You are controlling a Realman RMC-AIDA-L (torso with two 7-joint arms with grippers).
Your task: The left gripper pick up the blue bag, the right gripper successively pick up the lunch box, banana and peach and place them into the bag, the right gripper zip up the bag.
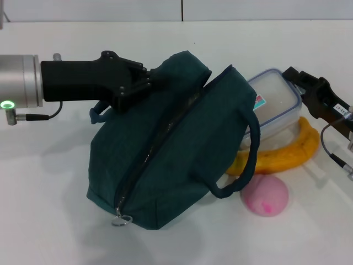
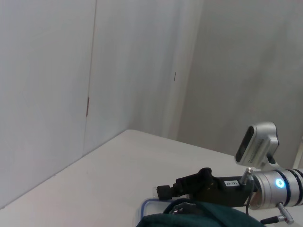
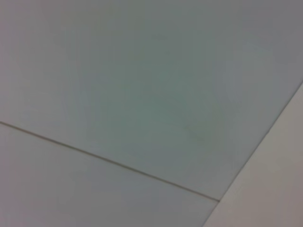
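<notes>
The left gripper (image 1: 148, 81) is seen reaching in from the left of the head view, silver wrist with green light behind it, fingers clamped on the upper back edge of the bag (image 1: 176, 149). The bag is held tilted on the white table (image 1: 44, 210), its top leaning toward the right, zipper line running diagonally down to a ring pull (image 1: 122, 220) at the lower front corner. The zipper looks open along the visible length. One handle (image 1: 101, 114) is seen looping out just below the left gripper; the other handle (image 1: 245, 157) hangs over the bag's right side. Just right of the bag, the box (image 1: 274, 105) is seen lying behind the banana (image 1: 287, 152), partly hidden behind the bag. The peach (image 1: 265, 196) sits on the table in front of the banana, just beside the bag's lower right corner and the hanging handle. At the far right, the right gripper (image 1: 296, 80) is seen at the box's far right corner; its fingers are closed on the rim. In the left wrist view the right gripper (image 2: 166, 191) is seen over the bag's edge (image 2: 199, 218), near the box rim (image 2: 147, 204). The right wrist view shows only blank wall panels.
</notes>
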